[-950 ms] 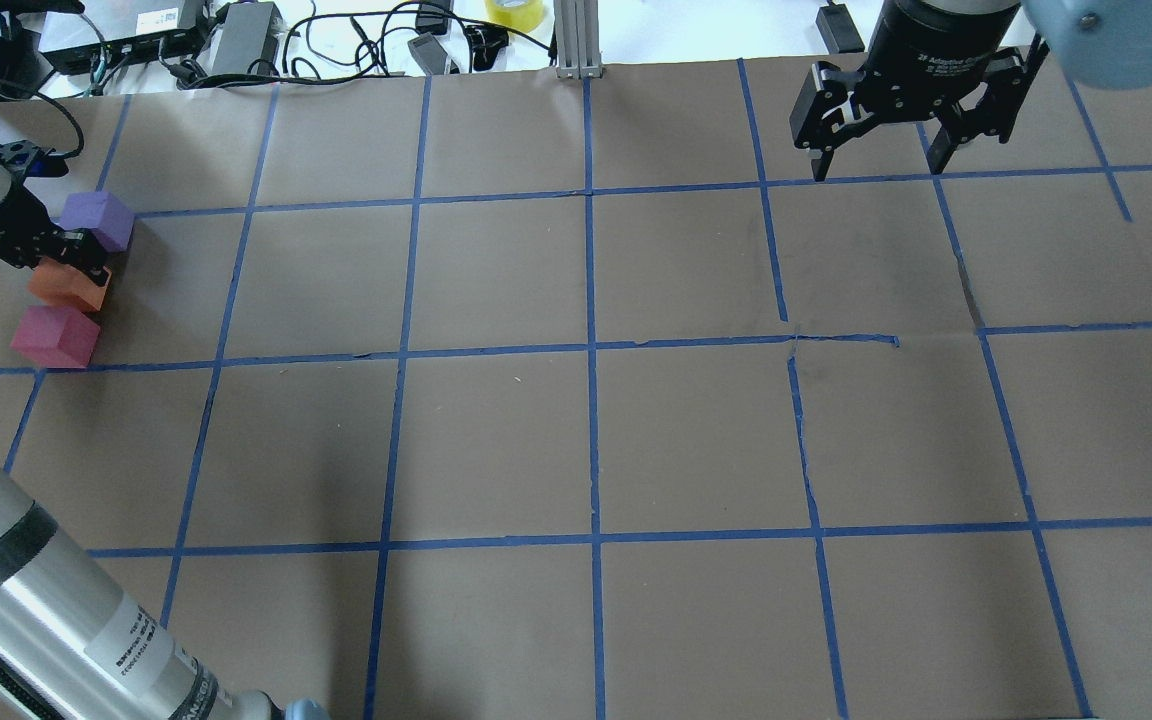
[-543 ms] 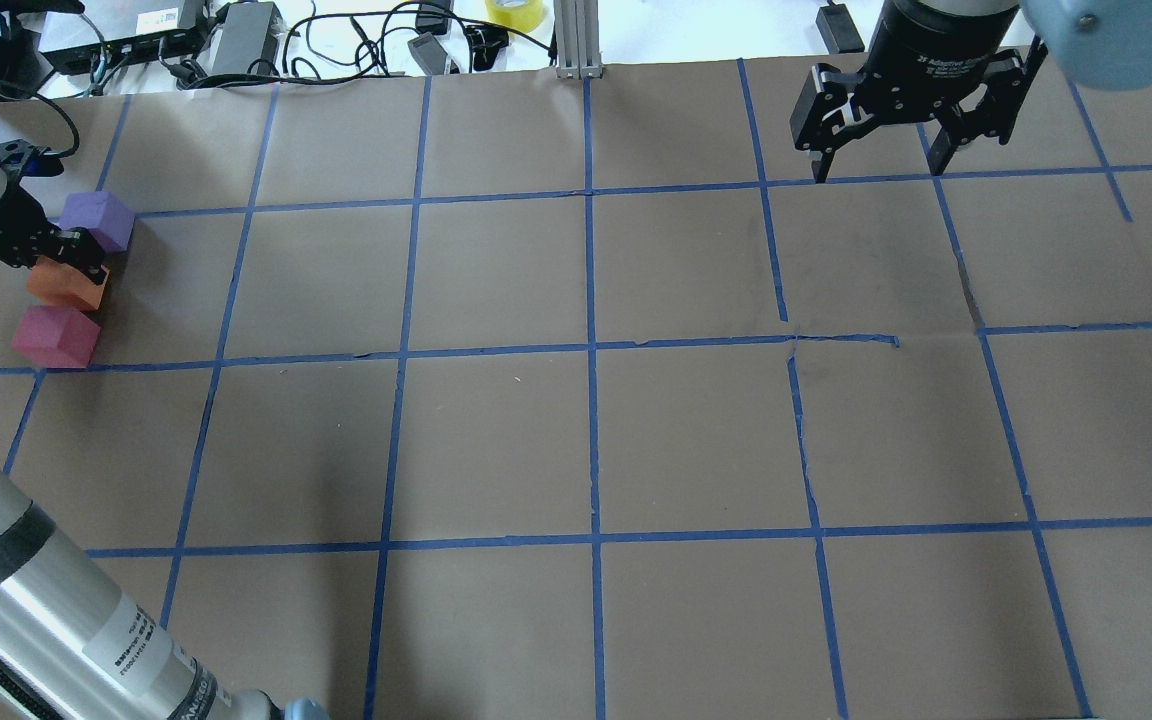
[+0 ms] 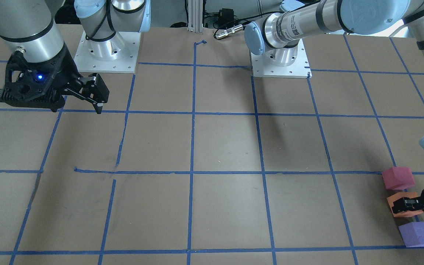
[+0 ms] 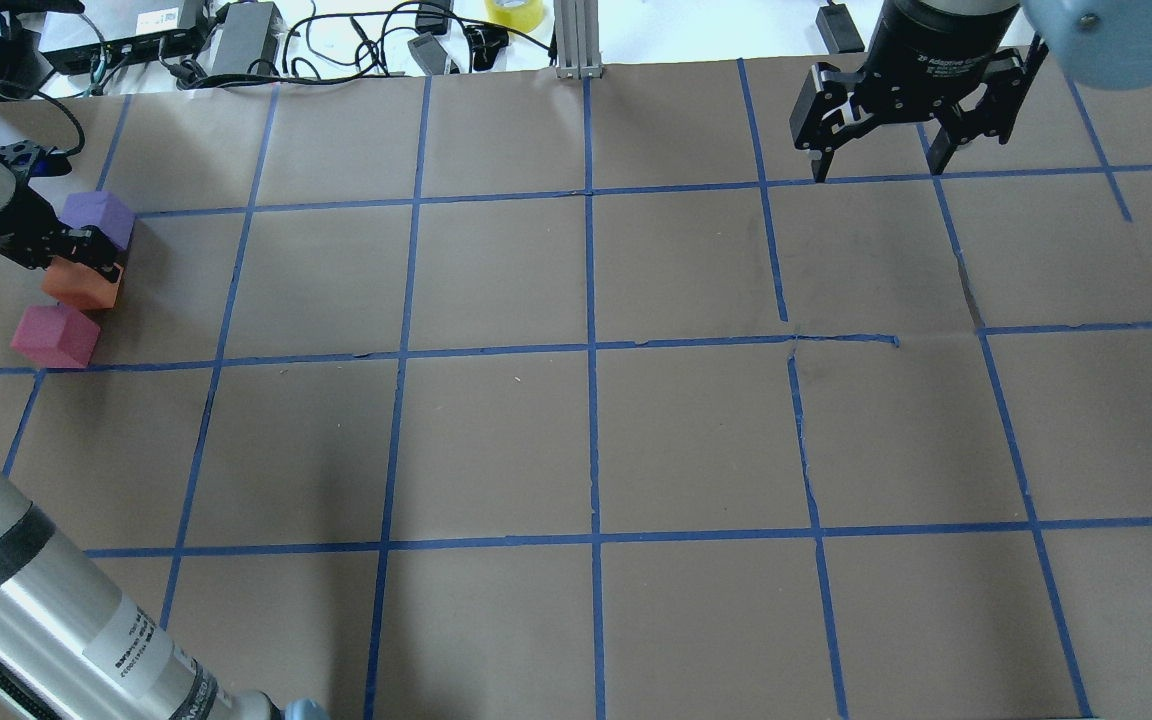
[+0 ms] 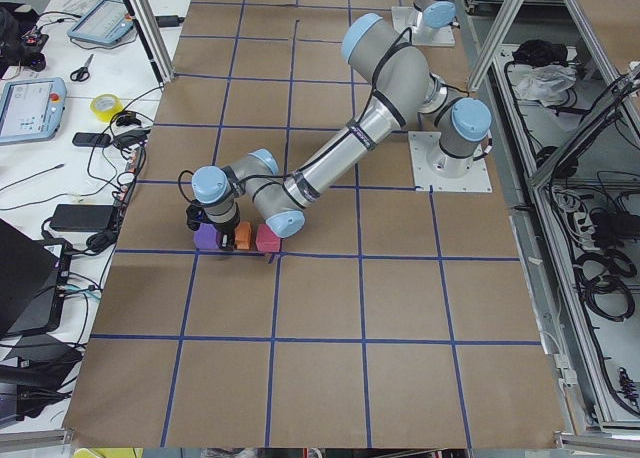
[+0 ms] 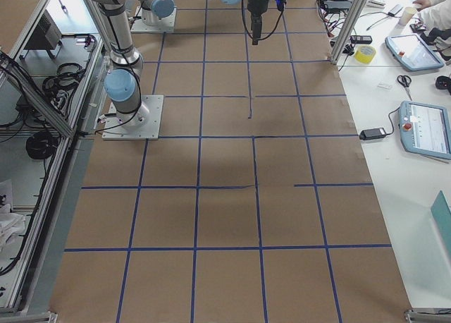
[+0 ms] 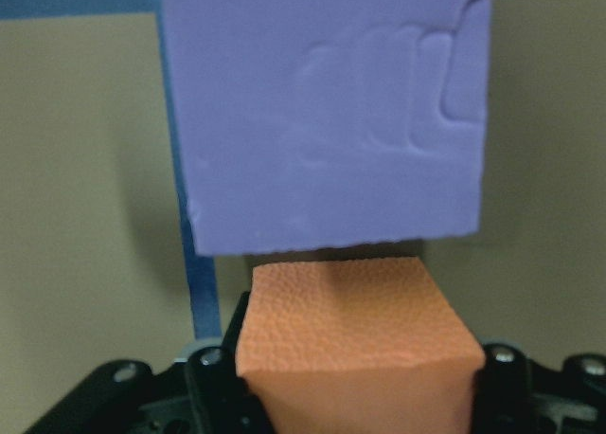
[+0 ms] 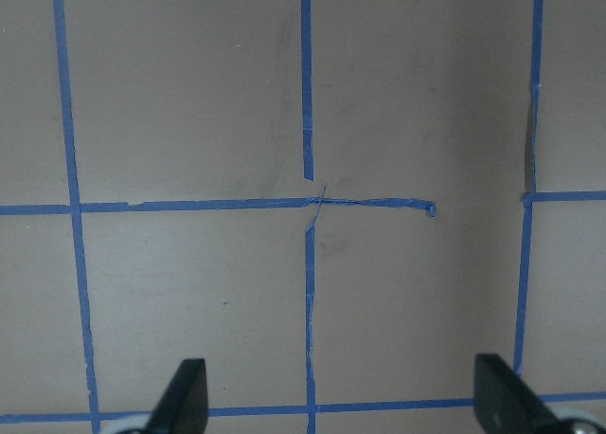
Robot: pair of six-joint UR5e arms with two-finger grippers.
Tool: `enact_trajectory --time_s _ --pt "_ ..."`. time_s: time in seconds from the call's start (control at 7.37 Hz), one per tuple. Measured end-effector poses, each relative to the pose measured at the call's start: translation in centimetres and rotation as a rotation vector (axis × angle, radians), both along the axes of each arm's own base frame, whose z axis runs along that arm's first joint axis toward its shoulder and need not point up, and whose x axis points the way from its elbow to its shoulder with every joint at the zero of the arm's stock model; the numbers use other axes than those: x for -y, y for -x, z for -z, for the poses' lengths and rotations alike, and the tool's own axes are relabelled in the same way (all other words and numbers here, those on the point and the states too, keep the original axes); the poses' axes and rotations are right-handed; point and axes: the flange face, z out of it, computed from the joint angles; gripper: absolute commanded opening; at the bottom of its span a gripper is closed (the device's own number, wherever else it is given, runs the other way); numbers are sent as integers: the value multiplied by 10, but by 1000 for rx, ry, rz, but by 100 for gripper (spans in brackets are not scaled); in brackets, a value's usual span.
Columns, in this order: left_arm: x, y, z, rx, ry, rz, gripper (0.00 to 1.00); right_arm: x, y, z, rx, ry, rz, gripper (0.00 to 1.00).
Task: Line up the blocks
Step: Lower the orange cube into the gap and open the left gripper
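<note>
Three foam blocks stand close together at the table's far left edge. The purple block point(image 4: 96, 212) is farthest back, the orange block point(image 4: 81, 287) in the middle and the crimson-pink block point(image 4: 54, 336) nearest. They form a rough line, also seen in the front-facing view: purple point(image 3: 418, 233), orange point(image 3: 398, 211), pink point(image 3: 398, 177). My left gripper point(image 4: 94, 258) is shut on the orange block point(image 7: 350, 311), with the purple block point(image 7: 322, 112) just ahead of it. My right gripper point(image 4: 876, 165) is open and empty, high over the far right of the table.
The table is brown paper with a blue tape grid point(image 4: 591, 345). Cables, power bricks and a yellow tape roll point(image 4: 516, 12) lie along the back edge beside an aluminium post point(image 4: 576, 40). My left arm's forearm point(image 4: 26, 620) crosses the near left corner.
The orange block and my left gripper have shifted slightly to the right, closer to the purple block. The right arm has not moved.
</note>
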Motion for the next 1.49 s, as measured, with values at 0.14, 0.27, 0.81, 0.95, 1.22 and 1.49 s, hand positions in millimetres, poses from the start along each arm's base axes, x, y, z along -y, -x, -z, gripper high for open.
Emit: enact_trajectory --time_s 0.14,0.27,0.81,0.95,1.22,1.49 --pt "0 -1 0 4 1 -2 0 0 0 0 -1 0 0 100" --pt "-1 -1 0 6 0 -9 0 0 0 0 -2 0 0 100" --pt "-3 -2 -4 21 -5 -24 99 0 0 0 -2 0 -1 100" --pt "-3 -2 -3 23 -8 -21 100 1 0 1 -2 -1 -2 100" --pt "-3 -2 -3 24 -9 -10 100 1 1 2 -2 -2 -7 100" --pt "1 4 -39 51 23 24 100 2 3 1 -3 -1 -8 100"
